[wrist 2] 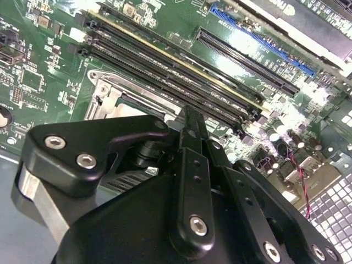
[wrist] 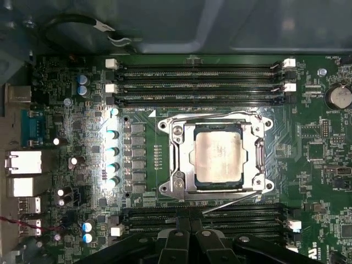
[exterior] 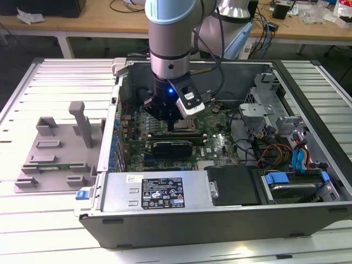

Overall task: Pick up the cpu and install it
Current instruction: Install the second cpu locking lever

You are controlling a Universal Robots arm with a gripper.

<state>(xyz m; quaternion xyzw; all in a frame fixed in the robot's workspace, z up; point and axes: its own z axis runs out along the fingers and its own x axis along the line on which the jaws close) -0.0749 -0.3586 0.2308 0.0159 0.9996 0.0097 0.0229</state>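
First wrist view: we see the cpu [wrist: 219, 157] seated in the socket [wrist: 215, 159] — placement looks done; gripper [wrist: 190, 239] shut and empty, hovering at the socket's six o'clock.

1. The exterior view is evenly and brightly lit from above; the ribbed white tabletop [exterior: 49, 242] reads pale and almost washed out.
2. The inside of the open computer case [exterior: 308, 214] is dimmer, and the arm [exterior: 170, 38] casts shade over the board beneath it.
3. A small blue light [exterior: 169, 91] glows on the arm's dark wrist.
4. In the first wrist view, glare whitens the cpu [wrist: 218, 158] top and a row of capacitors [wrist: 112, 151].
5. In the second wrist view, the claw [wrist 2: 190, 137] body is near and soft, and highlights blow out on the motherboard [wrist 2: 308, 93].
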